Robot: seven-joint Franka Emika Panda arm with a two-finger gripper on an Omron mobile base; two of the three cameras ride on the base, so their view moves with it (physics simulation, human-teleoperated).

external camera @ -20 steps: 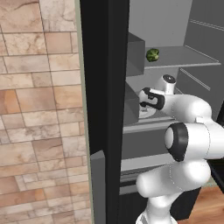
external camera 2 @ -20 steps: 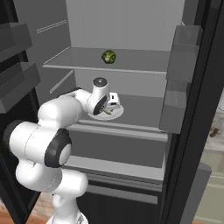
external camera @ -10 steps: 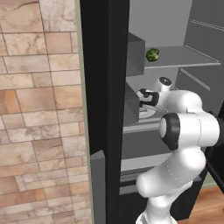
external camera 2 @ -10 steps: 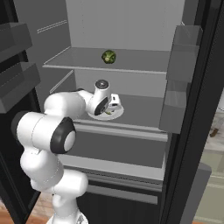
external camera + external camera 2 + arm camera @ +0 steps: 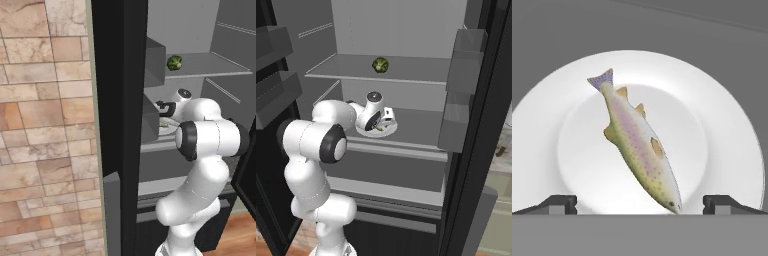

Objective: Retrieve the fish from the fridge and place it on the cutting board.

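Observation:
The fish lies diagonally on a white plate, tail toward the top left and head near the bottom edge of the hand view. My gripper is open, its fingertips wide apart on either side of the fish's head, not touching it. From the base cameras the gripper hovers just over the plate on the middle shelf of the fridge; the hand reaches in past the black door edge. The cutting board is out of view.
A round dark green vegetable sits on the upper shelf. Grey door bins hang at the right. The black fridge panel stands close to the arm's left, beside a tiled wall.
The elbow has swung higher and closer to the shelf. The hand has stayed over the plate, shifting only slightly. The fish and plate have not moved.

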